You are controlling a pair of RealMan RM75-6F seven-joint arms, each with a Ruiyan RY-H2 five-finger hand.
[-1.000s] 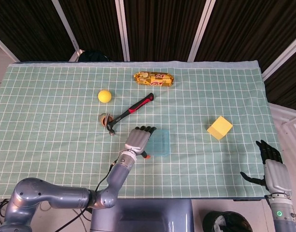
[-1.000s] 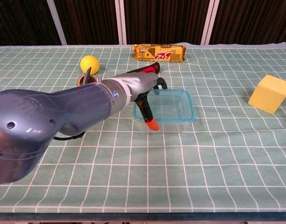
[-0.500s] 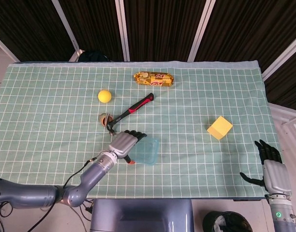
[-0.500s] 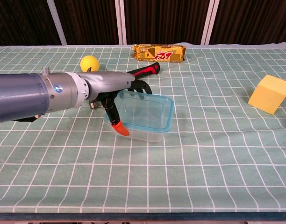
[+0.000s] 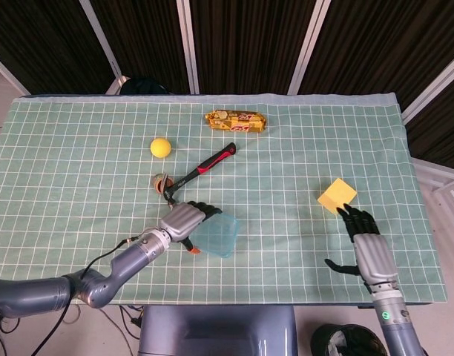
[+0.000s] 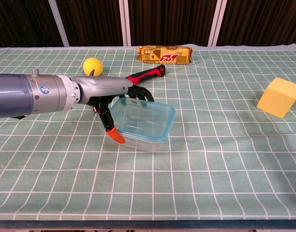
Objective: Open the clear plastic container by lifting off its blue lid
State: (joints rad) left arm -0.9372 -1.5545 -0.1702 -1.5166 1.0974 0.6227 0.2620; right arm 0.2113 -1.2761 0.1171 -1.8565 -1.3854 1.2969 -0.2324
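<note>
While the left hand grips the clear plastic container by its near-left edge on the table, the blue lid remains seated, and the right hand, fingers spread and empty, has not reached it.

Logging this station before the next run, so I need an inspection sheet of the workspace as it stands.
Surface: table under a green checked cloth.
Job's things: clear plastic container, blue lid on, held tilted.
Clutter: yellow ball, hammer, snack packet, yellow block, small round brown thing by the hammer head.
Hands: left hand grips the container; right hand holds nothing, fingers apart, near the block.
Cables: black cable along the left forearm.
Surroundings: dark slatted panels behind.
</note>
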